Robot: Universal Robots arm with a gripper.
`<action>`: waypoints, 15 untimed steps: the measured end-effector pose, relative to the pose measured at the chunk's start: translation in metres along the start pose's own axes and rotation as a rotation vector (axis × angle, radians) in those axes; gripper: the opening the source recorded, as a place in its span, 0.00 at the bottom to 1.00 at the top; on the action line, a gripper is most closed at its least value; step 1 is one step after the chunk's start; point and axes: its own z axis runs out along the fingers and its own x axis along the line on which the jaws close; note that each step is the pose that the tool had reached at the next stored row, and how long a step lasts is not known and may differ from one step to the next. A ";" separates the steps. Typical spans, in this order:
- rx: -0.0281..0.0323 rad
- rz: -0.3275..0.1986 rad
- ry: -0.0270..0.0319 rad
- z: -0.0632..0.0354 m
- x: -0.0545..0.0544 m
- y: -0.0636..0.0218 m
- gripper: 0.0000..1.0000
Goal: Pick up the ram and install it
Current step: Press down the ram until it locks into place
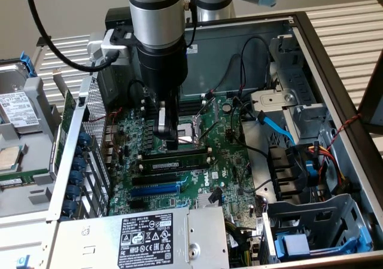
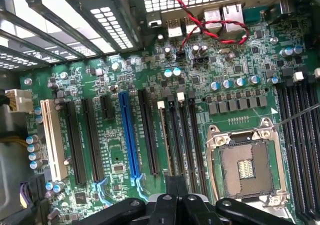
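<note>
- A pale wall (image 1: 66,6) runs behind everything, plain and evenly lit.
- White ribbed panels (image 1: 344,18) lie beside the open case (image 1: 323,72), on the exterior view's right, slats running across.
- More of the same slats (image 1: 66,48) show at the exterior view's left, behind a loose drive (image 1: 21,107).
- That drive sits in a grey tray (image 1: 24,161) next to the case.
- A dark slanted edge (image 1: 374,95) cuts in at the far right.
- Light is soft and bright, without hard shadows.

Open computer case (image 1: 335,95) on slatted bench (image 1: 353,18)
</note>
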 end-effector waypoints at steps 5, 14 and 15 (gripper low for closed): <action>-0.0029 0.068 0.0002 0.0000 0.000 0.0000 0.11; -0.0085 0.195 0.0006 0.0000 0.000 0.0000 0.11; -0.0090 0.209 0.0006 0.0000 0.000 0.0000 0.11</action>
